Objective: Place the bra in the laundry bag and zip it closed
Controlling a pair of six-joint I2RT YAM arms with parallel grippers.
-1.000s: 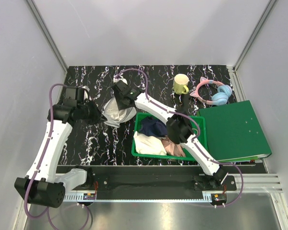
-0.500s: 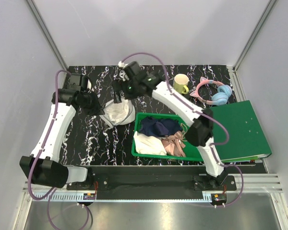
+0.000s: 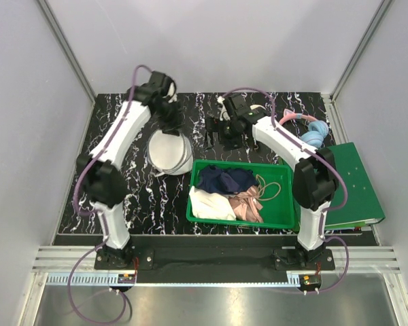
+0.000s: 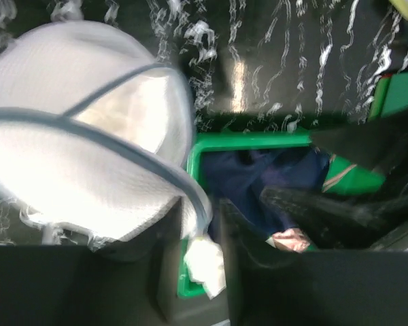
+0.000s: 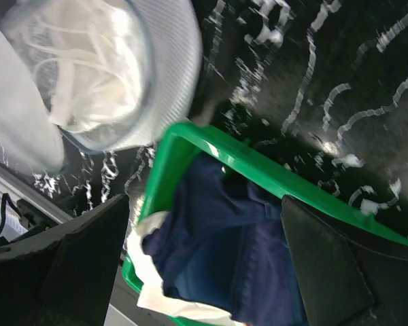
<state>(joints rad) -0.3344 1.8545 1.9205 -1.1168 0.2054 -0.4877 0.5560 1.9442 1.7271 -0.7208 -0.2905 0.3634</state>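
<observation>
The laundry bag point(image 3: 168, 152) is a round white mesh case with a grey zipper rim, lying on the black marbled table left of the green basket. Through its mesh the cream bra point(image 5: 98, 64) and its thin straps show inside. My left gripper point(image 3: 171, 126) hangs just behind the bag; its fingers point(image 4: 164, 272) stand apart, with the bag's rim in the gap. My right gripper point(image 3: 219, 134) is wide open and empty, right of the bag, over the basket's far edge and the navy garment point(image 5: 238, 251).
The green basket point(image 3: 192, 197) holds a navy garment point(image 3: 221, 179), a flat cream cloth point(image 3: 209, 205) and a pink-beige garment point(image 3: 248, 207). Pink-and-blue headphones point(image 3: 314, 133) and a green binder point(image 3: 340, 183) lie to the right. Grey walls enclose the table.
The left arm swung toward the back of the table. The left gripper's fingers parted and it moved from the bag's left to behind it. The right gripper came off the bag, moved right and opened wide.
</observation>
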